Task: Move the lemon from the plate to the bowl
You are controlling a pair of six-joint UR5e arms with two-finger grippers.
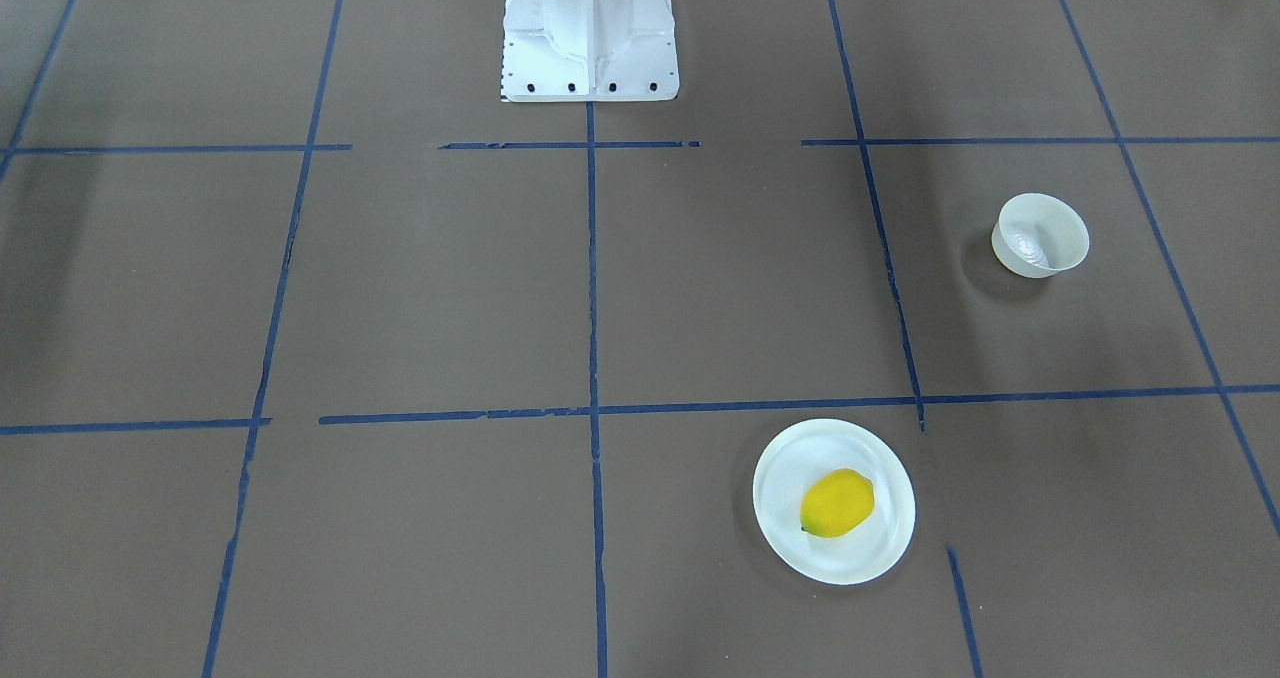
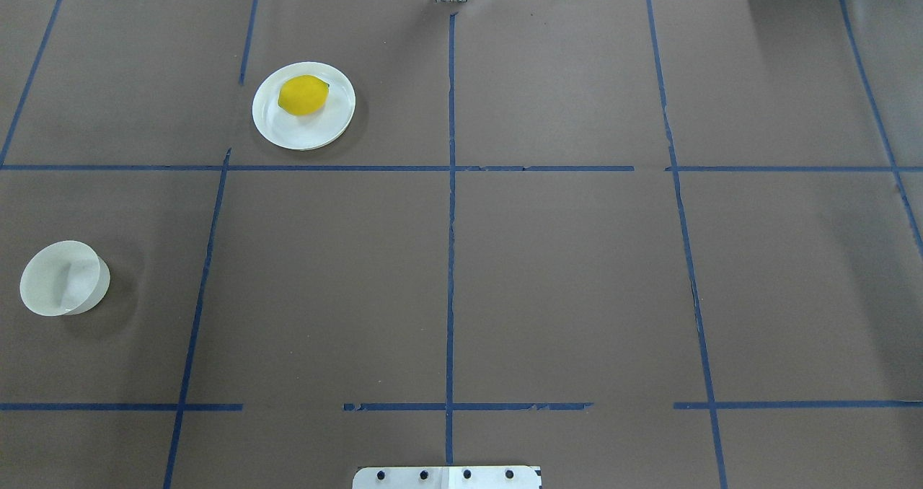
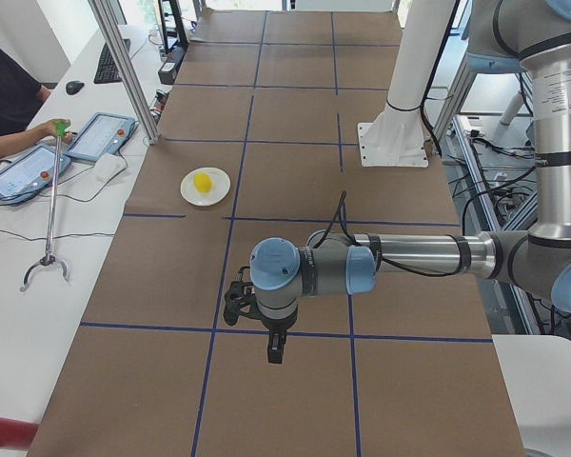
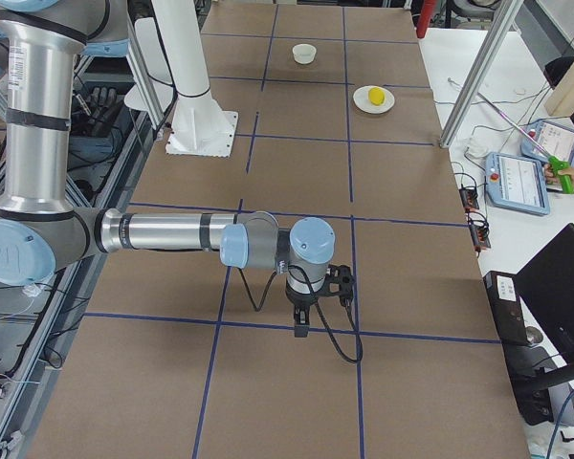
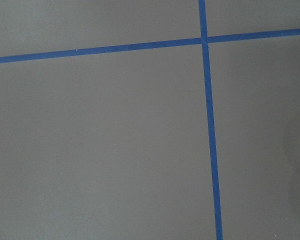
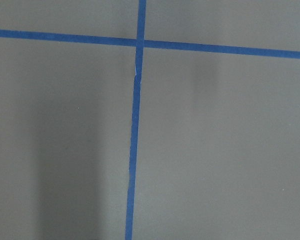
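On its plate (image 3: 218,190), the lemon (image 3: 202,182) seems far from the left end effector (image 3: 275,353).

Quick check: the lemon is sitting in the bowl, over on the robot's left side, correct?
Not quite. The lemon is sitting on the plate, not in the bowl, which is empty and stands apart from the plate. It is indeed over on the robot's left side. The overhead exterior view shows this plainly.
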